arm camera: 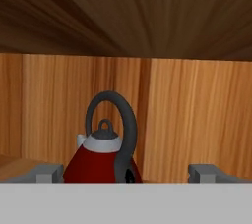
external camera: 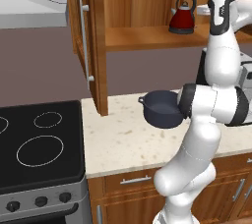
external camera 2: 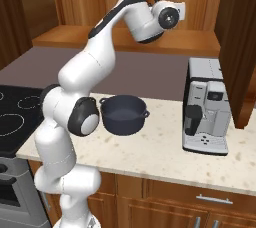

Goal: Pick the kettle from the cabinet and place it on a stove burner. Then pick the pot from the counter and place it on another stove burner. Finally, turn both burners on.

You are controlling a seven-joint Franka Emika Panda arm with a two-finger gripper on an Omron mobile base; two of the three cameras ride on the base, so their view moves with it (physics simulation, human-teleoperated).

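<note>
Cabinet [external camera: 93,46] is open, door w/ long silver bar handle swung out to its left. On its inner shelf stands 1 red kettle [external camera: 182,16], upright, black arched handle on top, pale spout pointing left in the left base view. Nothing else seen on that shelf.

Hand view looks straight into the cabinet: kettle [arm camera: 104,156] sits ahead, in front of the wood back wall, lined up between the two finger tips. Tool [arm camera: 127,173] is spread wide, fingers [arm camera: 47,173] well apart either side of the kettle, holding nothing; can't tell if it touches the kettle.

1 dark blue-grey pot [external camera 2: 122,114] sits on the beige table [external camera 2: 165,152], no lid, inside looks bare, 2 small loop handles. Partly hidden by the arm's elbow in the left base view, where the pot [external camera: 160,107] is below the shelf.

1 grey coffee machine [external camera 2: 206,104] stands on the table right of the pot, apart from it.

Black cooktop [external camera: 39,139] left of the table: small burner circle [external camera: 47,119] and largest circle [external camera: 40,150] both bare. 3 black knobs [external camera: 41,201] visible along its front.
</note>
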